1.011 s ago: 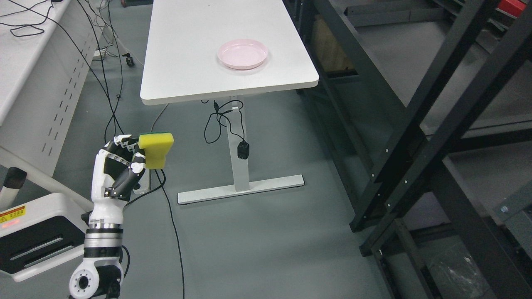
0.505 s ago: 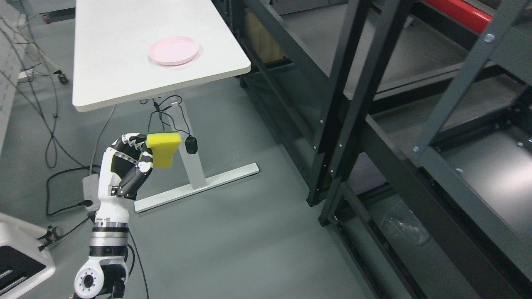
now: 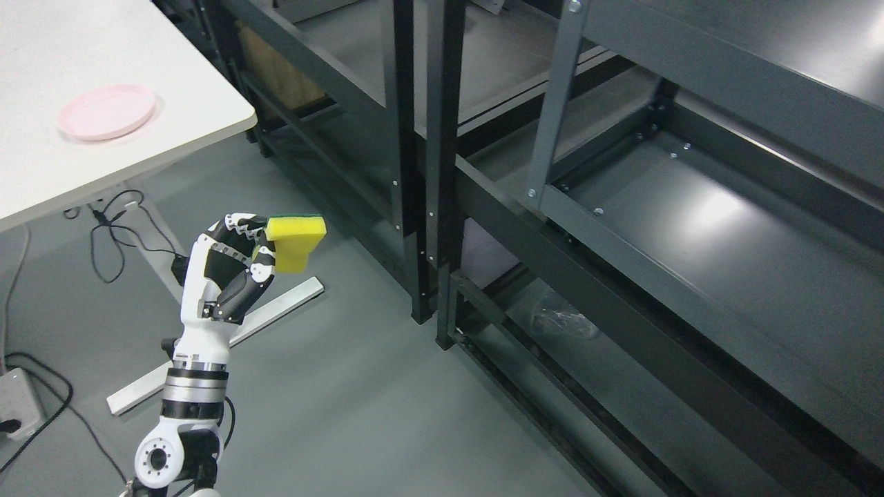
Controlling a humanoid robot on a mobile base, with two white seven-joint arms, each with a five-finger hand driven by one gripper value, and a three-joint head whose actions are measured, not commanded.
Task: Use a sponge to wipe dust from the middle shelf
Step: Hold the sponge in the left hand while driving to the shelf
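Over open floor, left hand (image 3: 231, 266) pinches sponge (image 3: 297, 238), well apart from shelf (image 3: 725, 241) edge.

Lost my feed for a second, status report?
Left hand shut on sponge, raised over floor. Right arm not in view. Dark shelf rack to the right, not yet touched.

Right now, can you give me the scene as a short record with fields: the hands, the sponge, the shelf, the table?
left hand: raised at lower left, fingers curled around the sponge
right hand: not in view
sponge: yellow with a green top, held above the floor, touching no shelf
shelf unit: dark metal, to the right of the hand; its shelf surfaces appear bare
table: white, upper left
plate: pink, lying on the table
floor: grey, with black cables at left
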